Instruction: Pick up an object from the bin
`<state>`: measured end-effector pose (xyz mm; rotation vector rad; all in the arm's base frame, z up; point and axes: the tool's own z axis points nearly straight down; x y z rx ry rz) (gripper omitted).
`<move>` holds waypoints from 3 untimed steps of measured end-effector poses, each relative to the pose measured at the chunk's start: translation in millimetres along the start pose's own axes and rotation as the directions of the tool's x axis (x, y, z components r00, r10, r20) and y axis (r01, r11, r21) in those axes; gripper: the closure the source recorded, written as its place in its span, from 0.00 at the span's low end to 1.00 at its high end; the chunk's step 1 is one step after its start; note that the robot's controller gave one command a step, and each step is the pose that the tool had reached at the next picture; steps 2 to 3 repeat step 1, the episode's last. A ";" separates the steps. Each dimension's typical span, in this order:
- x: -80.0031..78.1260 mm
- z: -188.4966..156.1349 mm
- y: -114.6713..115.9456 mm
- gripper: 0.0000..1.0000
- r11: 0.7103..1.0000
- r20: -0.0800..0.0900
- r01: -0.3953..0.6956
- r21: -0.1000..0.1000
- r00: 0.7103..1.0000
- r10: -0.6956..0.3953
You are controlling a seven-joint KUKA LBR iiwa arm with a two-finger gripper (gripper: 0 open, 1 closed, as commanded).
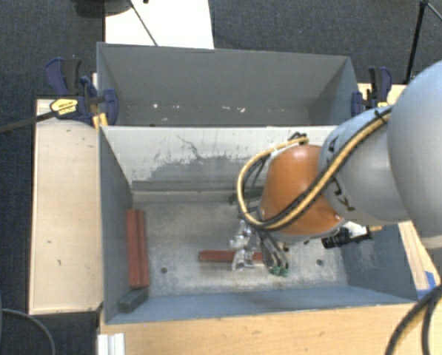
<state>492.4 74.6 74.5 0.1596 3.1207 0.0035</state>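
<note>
The arm's hand [249, 259] sits low in the grey bin [176, 279], at the right end of a short reddish-brown stick [217, 257] lying mid-floor. Whether it is spread or pinching cannot be told. Gripped so near its end, the stick could pivot and slip out.

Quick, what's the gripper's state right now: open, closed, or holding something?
Gripper: cannot be told whether open or closed; it is down at the right end of the short reddish-brown bar.
</note>
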 end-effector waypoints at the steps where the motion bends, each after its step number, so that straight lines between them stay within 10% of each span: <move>1: -0.3 -0.9 0.0 1.00 1.000 -0.001 0.000 0.000 1.000 0.000; 3: -0.3 -0.9 0.0 1.00 1.000 -0.001 0.000 0.000 1.000 0.000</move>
